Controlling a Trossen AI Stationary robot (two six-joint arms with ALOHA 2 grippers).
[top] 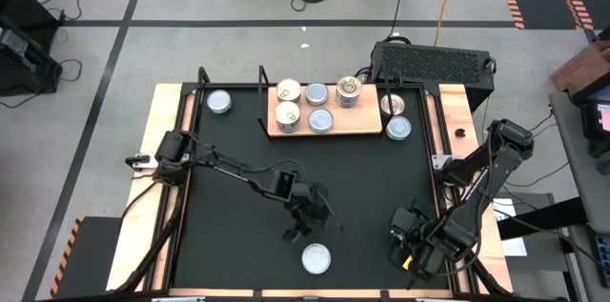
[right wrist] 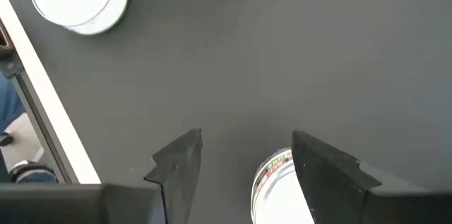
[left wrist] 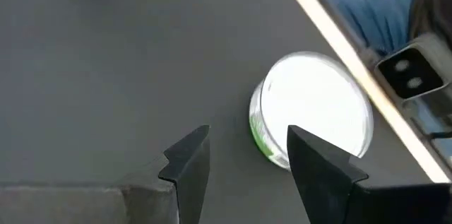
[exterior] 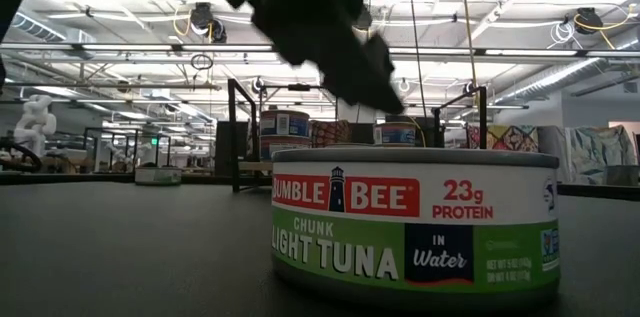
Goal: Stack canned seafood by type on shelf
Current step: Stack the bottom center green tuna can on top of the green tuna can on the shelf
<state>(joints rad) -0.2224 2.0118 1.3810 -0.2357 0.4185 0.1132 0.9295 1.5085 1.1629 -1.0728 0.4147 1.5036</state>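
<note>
left tool [top: 303, 228] hovers lower centre of high frame, fingers parted, holding nothing, just above tuna tin [top: 316, 260] on black surface [top: 229, 140]. right tool [top: 408, 250] lower right, fingers wide apart, empty; second tin [right wrist: 279, 189] half cut off beneath it. shelf [top: 326, 130] upper centre carries several tins. low view: shelf partly hidden behind big tuna tin, arm blocks top.

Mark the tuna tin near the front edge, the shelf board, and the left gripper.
tuna tin [top: 316, 260], high view, centre of its lid
shelf [top: 365, 127], high view, bare wood
left gripper [top: 303, 231], high view, between its fingertips
</note>
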